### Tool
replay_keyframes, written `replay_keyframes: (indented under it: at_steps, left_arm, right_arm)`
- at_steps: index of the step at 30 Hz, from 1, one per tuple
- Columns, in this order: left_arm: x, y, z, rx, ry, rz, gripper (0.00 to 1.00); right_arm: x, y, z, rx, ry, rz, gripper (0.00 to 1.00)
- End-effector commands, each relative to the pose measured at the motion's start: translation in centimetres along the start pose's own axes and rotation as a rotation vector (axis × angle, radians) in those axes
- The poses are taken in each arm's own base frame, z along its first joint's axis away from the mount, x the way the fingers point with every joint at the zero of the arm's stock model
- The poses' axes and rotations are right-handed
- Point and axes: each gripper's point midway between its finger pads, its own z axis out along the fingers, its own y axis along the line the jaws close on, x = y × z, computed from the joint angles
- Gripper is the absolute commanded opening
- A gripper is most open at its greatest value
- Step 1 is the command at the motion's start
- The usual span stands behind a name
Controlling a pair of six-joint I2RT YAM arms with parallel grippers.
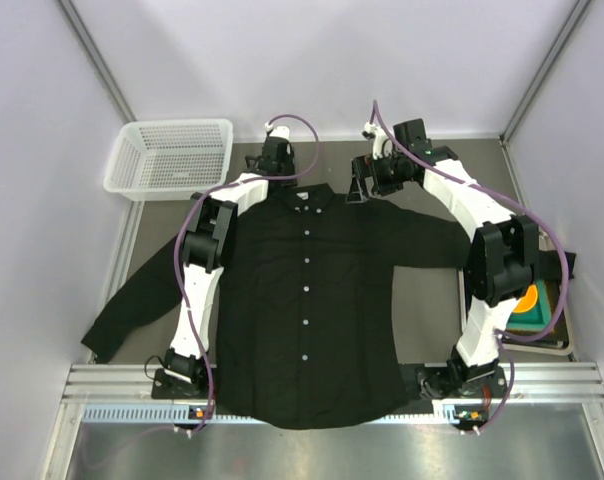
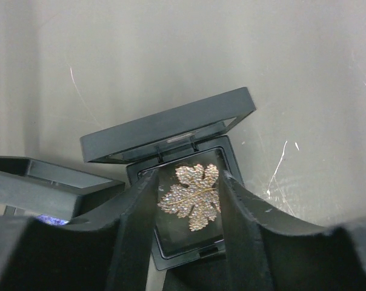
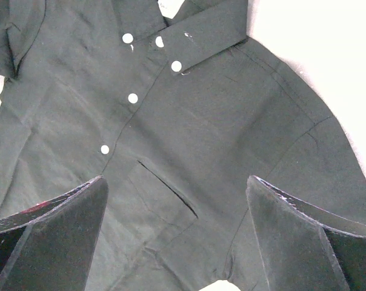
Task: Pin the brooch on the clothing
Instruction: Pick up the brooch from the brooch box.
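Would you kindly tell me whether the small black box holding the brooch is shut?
No, its lid stands raised and the leaf-shaped brooch shows inside.

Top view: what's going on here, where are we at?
The left gripper is down at a small open black box, its fingers either side of a gold leaf-shaped brooch lying inside. Whether it grips the brooch is unclear. The right gripper hangs open and empty over the black button-up shirt, which is spread flat. Nothing is pinned yet.

Blk shirt [image 1: 352,300], gold brooch [image 2: 192,195]
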Motion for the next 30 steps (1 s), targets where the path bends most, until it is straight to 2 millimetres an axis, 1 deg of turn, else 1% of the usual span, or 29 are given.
replay_keyframes:
  at_steps: [1,4,7,8,10,11,16,24,26,27,28,30]
  left_arm:
    - [-0.5,-0.3,-0.3,0.018,-0.012,-0.022,0.46]
    - [-1.0,-0.4,-0.6,0.023,-0.02,-0.026,0.4]
    - [-1.5,-0.3,-1.0,0.021,-0.028,-0.029,0.36]
    - [-2.5,-0.4,-1.0,0.024,-0.064,-0.036,0.34]
    - [-3.0,-0.4,-1.3,0.022,-0.075,-0.039,0.33]
    - [-3.3,-0.4,-1.5,0.021,-0.08,-0.04,0.3]
    - [-4.4,-0.2,-2.1,0.014,-0.107,-0.046,0.21]
    - [-4.9,-0.1,-2.7,0.016,-0.119,-0.053,0.12]
    - [-5.5,-0.2,-3.1,0.021,-0.132,-0.053,0.16]
    - [-5.6,-0.2,-3.3,0.025,-0.133,-0.053,0.21]
    - [-5.7,-0.2,-3.4,0.026,-0.14,-0.053,0.28]
    - [-6.0,-0.1,-3.7,0.031,-0.147,-0.055,0.34]
  right_arm:
    - [-1.7,0.9,-0.4,-0.017,-0.04,-0.022,0.95]
    - [-1.7,1.0,-0.5,-0.02,-0.04,-0.022,0.95]
    - [-1.9,1.1,-0.6,-0.022,-0.042,-0.023,0.95]
    - [-1.9,1.1,-0.6,-0.022,-0.042,-0.023,0.95]
    - [-1.9,1.0,-0.6,-0.022,-0.042,-0.022,0.95]
    - [-1.9,1.1,-0.6,-0.025,-0.044,-0.024,0.95]
    - [-2.0,1.2,-0.7,-0.026,-0.045,-0.025,0.95]
    - [-2.1,1.4,-0.9,-0.031,-0.048,-0.027,0.95]
    - [-2.1,1.4,-0.9,-0.031,-0.048,-0.027,0.95]
    - [-2.1,1.5,-0.9,-0.033,-0.047,-0.028,0.95]
    - [-2.1,1.4,-0.9,-0.032,-0.048,-0.027,0.95]
    - [-2.0,1.4,-0.9,-0.034,-0.046,-0.026,0.95]
